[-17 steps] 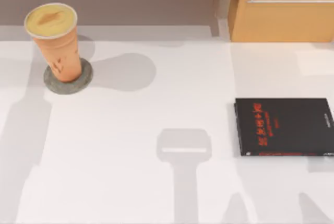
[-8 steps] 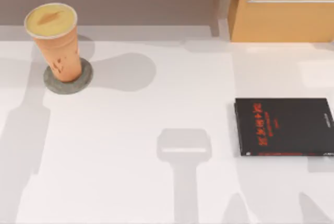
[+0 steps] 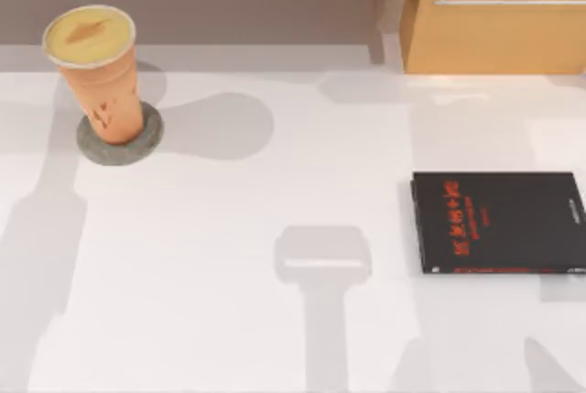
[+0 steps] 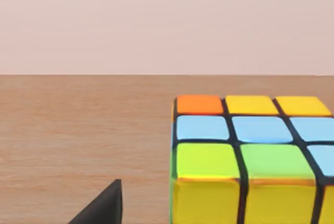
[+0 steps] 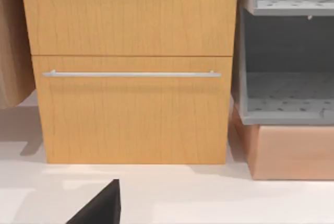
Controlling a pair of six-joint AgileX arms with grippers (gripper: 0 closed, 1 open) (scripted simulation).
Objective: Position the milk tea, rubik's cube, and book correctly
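White counter (image 3: 229, 228) carries your milk tea (image 3: 96, 77) far left; rubik's cube (image 4: 250, 161) sits just beyond your left tool, whose grip I cannot tell.

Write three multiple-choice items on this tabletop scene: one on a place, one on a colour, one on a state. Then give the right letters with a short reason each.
1. Where does the milk tea stand in the top view?
A. on the grey round disc at the table's left
B. on the black book
C. inside the wooden cabinet

2. What colour is the lettering on the black book?
A. white
B. red
C. green

3. How does the black book lie?
A. standing on its spine
B. open, pages up
C. flat and closed on the table

Key: 1 A, the cup's base rests on the disc. 2 B, red characters show on the cover. 3 C, only its cover faces up.
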